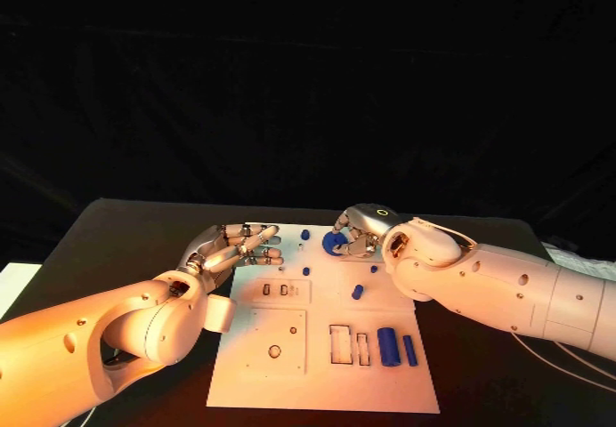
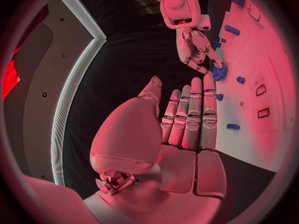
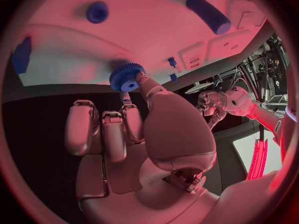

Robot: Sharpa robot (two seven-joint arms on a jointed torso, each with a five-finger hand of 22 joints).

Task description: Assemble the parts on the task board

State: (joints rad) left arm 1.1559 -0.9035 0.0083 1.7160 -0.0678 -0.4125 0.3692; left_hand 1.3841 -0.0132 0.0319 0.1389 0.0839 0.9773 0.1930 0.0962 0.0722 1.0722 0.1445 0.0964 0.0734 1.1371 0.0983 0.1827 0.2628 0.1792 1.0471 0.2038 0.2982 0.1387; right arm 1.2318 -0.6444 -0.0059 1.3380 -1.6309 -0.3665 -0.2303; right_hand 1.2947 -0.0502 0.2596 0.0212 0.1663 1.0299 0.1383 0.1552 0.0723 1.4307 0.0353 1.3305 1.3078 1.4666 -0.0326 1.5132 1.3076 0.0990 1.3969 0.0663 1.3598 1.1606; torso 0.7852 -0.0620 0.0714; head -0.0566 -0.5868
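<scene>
In the head view the right hand sits over the far edge of the task board with a blue gear at its fingertips; the left hand hovers at the board's far left corner, fingers loosely spread and holding nothing. Two blue cylinders lie near the slots at the near right, with a short blue peg between them and the gear, all well apart from the hands. In the left wrist view the left hand's fingers are straight and side by side, empty, and beyond them the right hand touches the gear at the board's edge. In the right wrist view the gear is pinched by its toothed rim between thumb and a finger, the other fingers curled in below. It looks a small, stiff, light plastic piece; the teeth should give grip, so the rim is the natural hold, leaving the bore free. A blue ring and a large cylinder lie nearby but not in the way.
</scene>
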